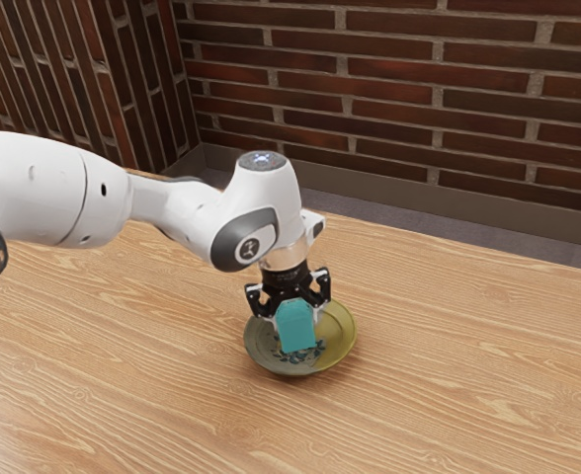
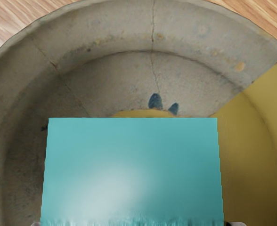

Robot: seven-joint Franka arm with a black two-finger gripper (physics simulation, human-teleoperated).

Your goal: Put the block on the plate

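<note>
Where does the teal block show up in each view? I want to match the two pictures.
Exterior view: the block is right of center, below mid-height, between the fingers of the gripper.
Wrist view: the block is large, at the lower middle, running to the lower edge.
Shared landmark: the plate, part gray and part yellow, seen behind the block in both.

Exterior: farther, side, looking down; wrist: close, downward; shared: plate.
</note>
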